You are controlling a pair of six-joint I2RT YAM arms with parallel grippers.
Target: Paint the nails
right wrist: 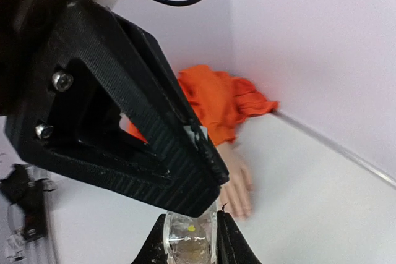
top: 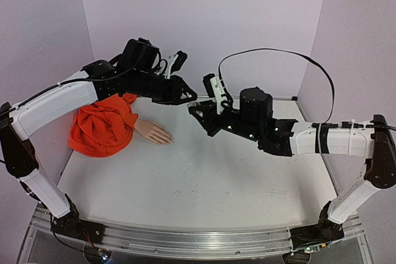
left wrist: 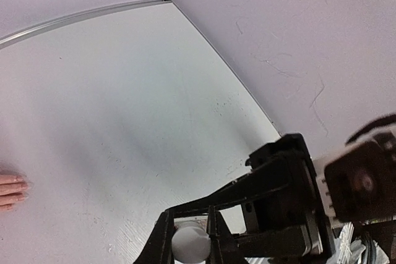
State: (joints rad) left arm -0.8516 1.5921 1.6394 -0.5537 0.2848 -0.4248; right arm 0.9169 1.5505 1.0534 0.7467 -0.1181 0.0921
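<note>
The right gripper (right wrist: 189,236) is clamped on a small clear bottle (right wrist: 187,244) with something yellowish inside. Right over it, the left gripper (left wrist: 190,239) is closed round a white rounded cap (left wrist: 190,245). In the right wrist view the left gripper's black finger comes down to the top of the bottle, touching it or very nearly so; I can't tell which. From above, the two grippers meet tip to tip near the far middle of the table (top: 204,183). The bottle is too blurred for me to read any print on it.

To the left of the grippers and apart from them lies the mannequin hand (top: 153,132), flat on the table with its back upward. Its long axis runs roughly left to right. The wrist is at the left, and the fingers point right and a little toward the near edge, in toward the middle of the table. The nails (left wrist: 22,185) show only at the edge of the left wrist view as pale pinkish tips, and I can't judge their finish. The wrist disappears into a bunched orange sleeve (top: 102,127), heaped beside the left wall (top: 37,29) under the left arm. A black cable (top: 278,54) loops above the right arm.
</note>
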